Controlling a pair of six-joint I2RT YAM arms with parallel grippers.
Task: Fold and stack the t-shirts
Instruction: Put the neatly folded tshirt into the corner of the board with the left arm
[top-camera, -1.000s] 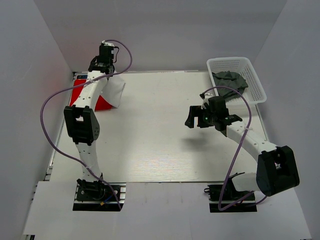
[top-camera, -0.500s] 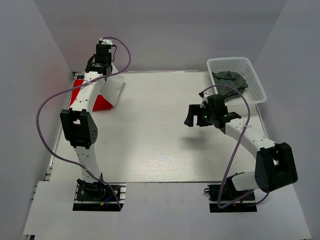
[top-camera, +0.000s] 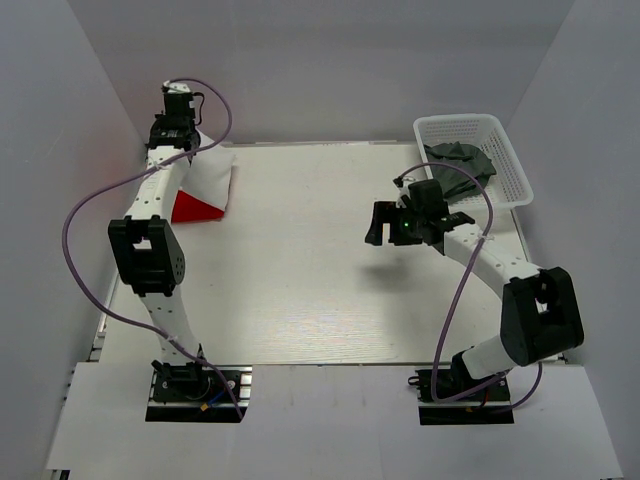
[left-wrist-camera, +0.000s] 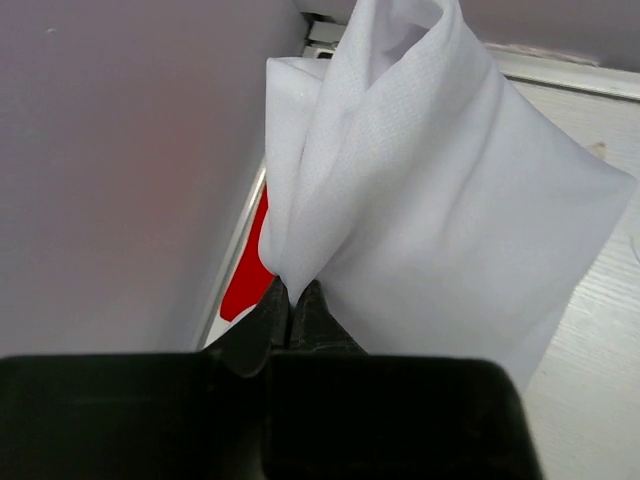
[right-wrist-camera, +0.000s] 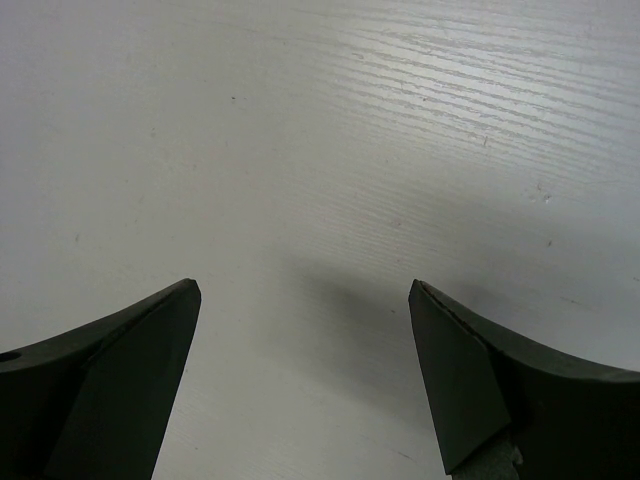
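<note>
A folded white t-shirt (top-camera: 213, 180) hangs from my left gripper (top-camera: 172, 133) at the table's far left corner. It fills the left wrist view (left-wrist-camera: 420, 200), where the gripper (left-wrist-camera: 290, 292) is shut on its edge. A red t-shirt (top-camera: 193, 207) lies flat on the table under it, partly covered; a strip of it shows in the left wrist view (left-wrist-camera: 248, 272). My right gripper (top-camera: 378, 224) hovers open and empty above the bare tabletop right of centre; in the right wrist view (right-wrist-camera: 305, 295) its fingertips (right-wrist-camera: 180, 300) stand wide apart.
A white mesh basket (top-camera: 505, 150) with a dark grey-green cloth (top-camera: 458, 158) in it stands at the far right. The grey side wall (left-wrist-camera: 120, 170) is close on the left of the held shirt. Purple cables loop from both arms.
My left gripper has carried the white t-shirt further left and back, over the red one, so less red shows. My right gripper has moved slightly up the table and stays open.
</note>
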